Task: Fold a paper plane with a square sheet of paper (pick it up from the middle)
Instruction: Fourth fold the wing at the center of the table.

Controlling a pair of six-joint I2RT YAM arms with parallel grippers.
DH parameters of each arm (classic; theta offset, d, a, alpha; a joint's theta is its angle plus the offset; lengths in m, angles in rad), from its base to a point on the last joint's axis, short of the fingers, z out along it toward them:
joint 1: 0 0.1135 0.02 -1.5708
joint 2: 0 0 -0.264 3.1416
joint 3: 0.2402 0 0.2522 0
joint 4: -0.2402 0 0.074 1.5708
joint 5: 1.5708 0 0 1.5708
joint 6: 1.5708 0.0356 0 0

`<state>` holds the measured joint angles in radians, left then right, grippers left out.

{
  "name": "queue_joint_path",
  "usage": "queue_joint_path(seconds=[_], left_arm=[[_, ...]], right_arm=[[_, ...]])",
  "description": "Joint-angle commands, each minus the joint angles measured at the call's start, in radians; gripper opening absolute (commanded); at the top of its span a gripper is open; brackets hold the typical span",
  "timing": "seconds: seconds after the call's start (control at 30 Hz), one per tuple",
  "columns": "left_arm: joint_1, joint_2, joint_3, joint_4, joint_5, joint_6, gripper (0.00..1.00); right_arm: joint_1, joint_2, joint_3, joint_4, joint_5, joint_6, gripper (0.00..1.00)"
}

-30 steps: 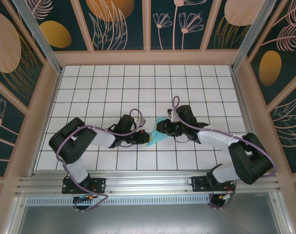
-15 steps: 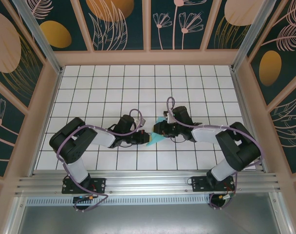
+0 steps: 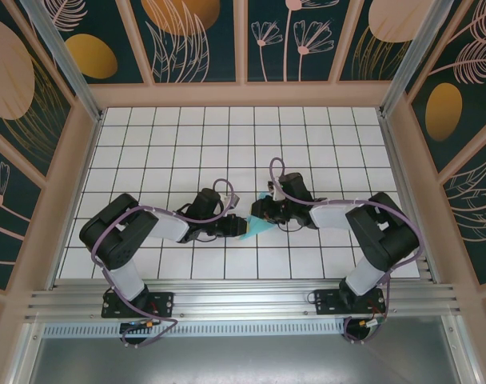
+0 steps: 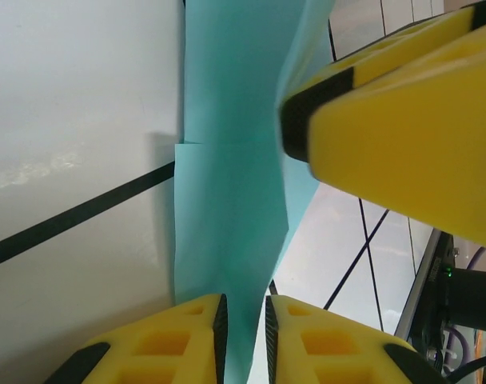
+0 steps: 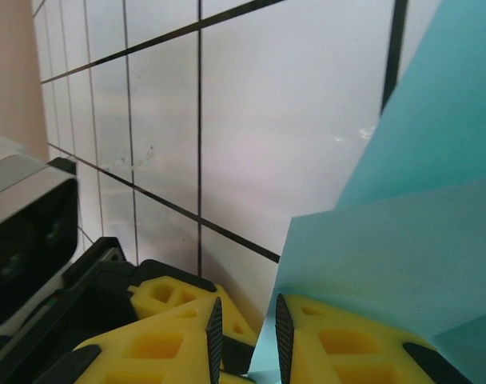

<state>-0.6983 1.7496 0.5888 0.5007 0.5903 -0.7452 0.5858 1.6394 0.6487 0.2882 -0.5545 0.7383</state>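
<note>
- Between the yellow fingers of the left gripper point(image 4: 243, 308), at the near edge of its wrist view, runs the thin, light turquoise-blue square sheet of paper point(image 4: 227, 200), with one layer folded over another. The jaws stand a sliver apart, and I cannot tell whether they pinch the sheet or merely flank it.
- Just beyond, the sheet lies partly flat on the white tiled table point(image 4: 75, 96). One flap rises toward a yellow finger of the right gripper point(image 5: 245, 312).
- On the right wrist view, the paper's edge dips into that gripper's narrow slot, against one pad. I cannot tell whether it is clamped or loose.
- From above, the sheet sits mid-table between the two grippers, which almost meet over it.
- Handling, as I judge it: the paper is very light and limp, easily crumpled or torn, and would slide out of a slack pinch. A hold on a doubled layer beside a crease looks safest, with gentle pulls only.
</note>
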Motion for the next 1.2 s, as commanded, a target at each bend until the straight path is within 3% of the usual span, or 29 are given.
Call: queue_joint_path(seconds=[0.0,0.3,0.7,1.17], left_arm=[[0.006,-0.018,-0.01,-0.048,-0.006,0.042,0.24],[0.007,-0.03,-0.008,-0.098,-0.027,0.092,0.28],[0.006,-0.028,-0.008,-0.132,-0.049,0.118,0.05],[0.007,0.009,0.026,-0.154,-0.031,0.116,0.0]], right_arm=[[-0.007,0.011,0.03,-0.017,0.03,-0.004,0.28],[-0.009,0.017,0.042,-0.022,0.026,-0.003,0.28],[-0.009,0.028,0.045,-0.026,0.019,-0.002,0.28],[0.025,0.011,0.066,0.016,-0.064,-0.004,0.3]])
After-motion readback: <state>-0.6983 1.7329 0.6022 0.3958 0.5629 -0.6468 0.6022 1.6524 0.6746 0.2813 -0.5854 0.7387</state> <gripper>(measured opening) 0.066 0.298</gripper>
